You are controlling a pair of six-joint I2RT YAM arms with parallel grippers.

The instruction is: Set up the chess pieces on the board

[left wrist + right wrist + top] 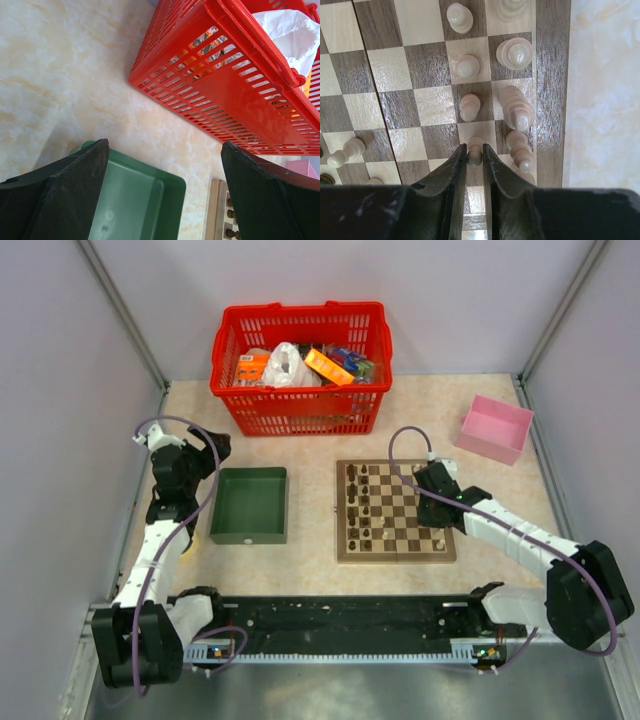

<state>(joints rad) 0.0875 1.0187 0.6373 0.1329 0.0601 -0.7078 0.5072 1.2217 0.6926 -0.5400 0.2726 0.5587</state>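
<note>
The right claw (475,156) is nearly shut, pinching a pale pawn (475,146) by the right edge of the board (396,557), among other pale pieces (516,107). The board lies on the tabletop (310,570), right of a green tray (249,502). The left claw (165,146) gapes wide and empty by the tray's far left corner.

The top external camera sits above and behind the arm bases and looks down over the whole table (310,455). The left wrist camera looks out low between the spread fingers of the left gripper (164,146), with the red basket (235,95) ahead of the tips and the green tray (135,200) just beneath them. The right wrist camera looks almost straight down, very close to the board (551,100), with a pale pawn (475,150) between the tips of the right gripper (475,160). All three views include the board; the overhead and left wrist views share the basket and tray.
</note>
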